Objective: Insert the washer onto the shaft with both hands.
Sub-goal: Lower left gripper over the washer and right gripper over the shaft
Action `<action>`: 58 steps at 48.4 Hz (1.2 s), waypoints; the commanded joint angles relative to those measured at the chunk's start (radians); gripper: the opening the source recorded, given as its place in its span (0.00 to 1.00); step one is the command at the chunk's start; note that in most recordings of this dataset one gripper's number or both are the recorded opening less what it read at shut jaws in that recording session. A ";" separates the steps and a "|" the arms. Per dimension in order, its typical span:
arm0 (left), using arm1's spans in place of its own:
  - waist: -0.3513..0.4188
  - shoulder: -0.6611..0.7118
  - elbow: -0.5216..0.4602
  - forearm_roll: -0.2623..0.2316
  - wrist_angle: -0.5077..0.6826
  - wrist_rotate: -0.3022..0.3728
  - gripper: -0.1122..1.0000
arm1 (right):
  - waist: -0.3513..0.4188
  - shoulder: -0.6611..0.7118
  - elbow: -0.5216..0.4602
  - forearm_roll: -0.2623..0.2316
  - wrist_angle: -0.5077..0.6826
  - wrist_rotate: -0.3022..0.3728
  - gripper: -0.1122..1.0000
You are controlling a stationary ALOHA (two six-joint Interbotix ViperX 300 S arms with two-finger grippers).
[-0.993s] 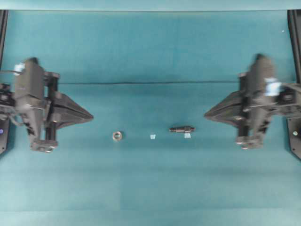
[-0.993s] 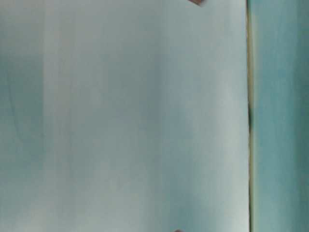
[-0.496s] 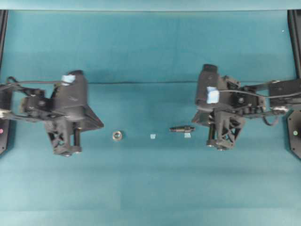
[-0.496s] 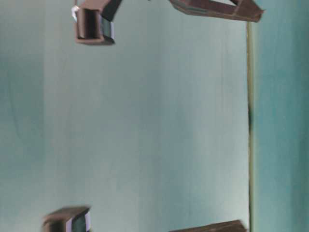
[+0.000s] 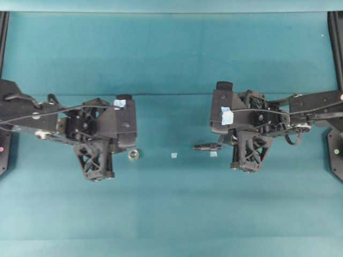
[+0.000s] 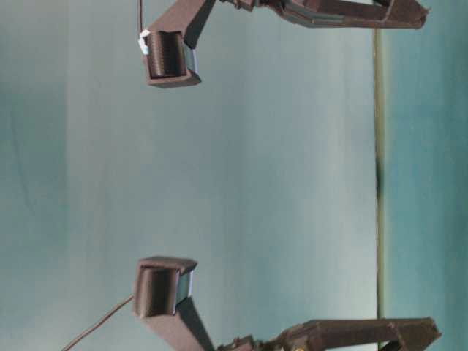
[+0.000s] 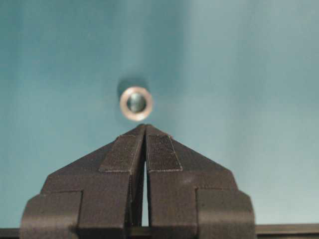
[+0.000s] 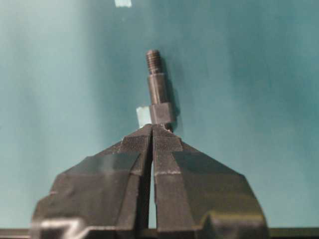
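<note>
Overhead view: teal cloth-covered table (image 5: 171,214). The small silvery-grey metal washer with a dark centre hole (image 5: 133,154) lies flat left of table centre. The short dark grey-black stepped metal shaft (image 5: 208,146) lies on its side right of centre, long axis running 9-to-3 o'clock, threaded thin end toward 9 o'clock. The two are well apart. Between them sits a small pale blue tape square (image 5: 173,155); a second pale blue tape square (image 5: 214,154) lies just beside the shaft at its 5 o'clock.

Left black skeletal gripper (image 7: 145,130): jaws pressed together, ribbed pads meeting at the tip, nothing between them. In the left wrist view the washer (image 7: 136,103) sits at 12 o'clock from the tip, close but apart. Overhead, the left arm's head (image 5: 102,134) stands at the washer's 9 o'clock.

Right black skeletal gripper (image 8: 152,130): jaws likewise closed on nothing. In the right wrist view the shaft (image 8: 156,94) extends toward 12 o'clock from the tip, thick collar nearest the fingers, threaded end farthest; whether the tip touches the collar I cannot tell. Overhead, the right arm's head (image 5: 244,126) stands at the shaft's 3 o'clock.

Table-level view: rotated sideways; only parts of both arms show, neither washer nor shaft visible.
</note>
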 commanded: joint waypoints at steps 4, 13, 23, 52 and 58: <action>-0.002 -0.003 -0.009 0.003 -0.023 0.005 0.12 | -0.002 0.009 -0.018 -0.002 -0.002 -0.008 0.02; -0.003 -0.005 0.009 0.003 -0.066 -0.002 0.14 | -0.002 0.021 -0.020 -0.002 -0.006 -0.006 0.07; -0.003 0.025 0.014 0.003 -0.064 -0.005 0.60 | -0.014 0.038 -0.020 -0.002 -0.002 0.000 0.39; -0.002 0.126 0.017 0.003 -0.114 0.003 0.95 | -0.021 0.130 -0.061 -0.092 0.003 -0.011 0.88; -0.002 0.152 0.012 0.003 -0.132 0.005 0.95 | -0.021 0.147 -0.060 -0.107 0.002 -0.011 0.88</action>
